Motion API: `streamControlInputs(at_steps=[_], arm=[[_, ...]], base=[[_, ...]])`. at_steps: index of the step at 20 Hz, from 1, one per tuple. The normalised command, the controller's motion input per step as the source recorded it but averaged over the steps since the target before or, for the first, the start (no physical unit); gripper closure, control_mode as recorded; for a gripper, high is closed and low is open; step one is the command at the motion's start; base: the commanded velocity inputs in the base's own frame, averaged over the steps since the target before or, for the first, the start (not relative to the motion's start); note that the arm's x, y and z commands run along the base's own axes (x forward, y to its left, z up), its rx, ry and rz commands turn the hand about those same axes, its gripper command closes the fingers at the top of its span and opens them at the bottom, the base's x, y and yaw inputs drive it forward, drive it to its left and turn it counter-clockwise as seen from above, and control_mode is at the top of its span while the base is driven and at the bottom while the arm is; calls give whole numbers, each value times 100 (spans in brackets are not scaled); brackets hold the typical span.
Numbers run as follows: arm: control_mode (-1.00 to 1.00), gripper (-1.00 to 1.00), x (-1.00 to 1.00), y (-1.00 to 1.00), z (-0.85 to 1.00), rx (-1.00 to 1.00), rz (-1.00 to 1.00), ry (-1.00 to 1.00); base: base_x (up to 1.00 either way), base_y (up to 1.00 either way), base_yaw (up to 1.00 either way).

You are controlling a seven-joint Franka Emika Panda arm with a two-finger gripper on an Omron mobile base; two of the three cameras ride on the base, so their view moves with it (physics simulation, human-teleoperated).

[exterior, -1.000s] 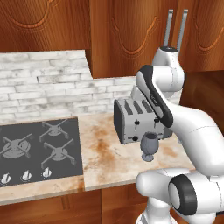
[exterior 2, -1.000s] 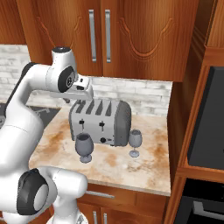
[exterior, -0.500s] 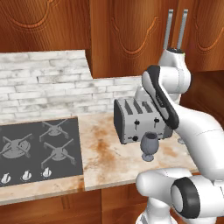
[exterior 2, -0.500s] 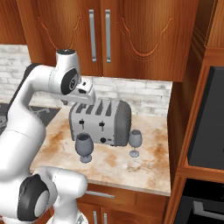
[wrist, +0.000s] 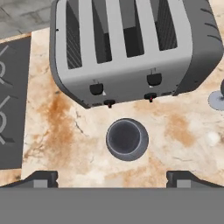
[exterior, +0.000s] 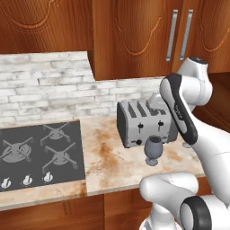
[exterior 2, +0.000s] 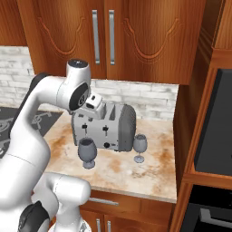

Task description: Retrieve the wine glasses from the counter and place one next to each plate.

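Two smoky-grey wine glasses stand upright on the marbled counter in front of a silver toaster. The larger, darker glass is directly below my hand; in the hand view I look straight down into its bowl. The smaller glass stands off the toaster's right corner, and its foot shows at the hand view's right edge. My gripper hangs above the counter, open wide and holding nothing. The plates are out of view.
The toaster stands close behind the glasses. A black cooktop lies on the left of the counter. Wood wall cabinets hang overhead, and a tall cabinet with a dark oven bounds the counter on the right.
My arm's upper joint has swung slightly to the right and the jaws have spread wide. Both glasses and the toaster stand where they were.
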Motion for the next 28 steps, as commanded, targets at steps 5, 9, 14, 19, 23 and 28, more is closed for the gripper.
streamControlInputs(at_steps=[5,9,14,19,23,28], arm=[[-100,-100,0,0,0,0,0,0],[-100,-100,0,0,0,0,0,0],[-100,-100,0,0,0,0,0,0],[-100,-100,-5,-18,-16,3,-11,2],[-100,-100,-7,-100,-61,37,-62,15],[-100,-100,-5,-93,-65,38,-52,22]], base=[[0,0,0],[0,0,0],[0,0,0],[0,0,0],[0,0,0],[0,0,0]])
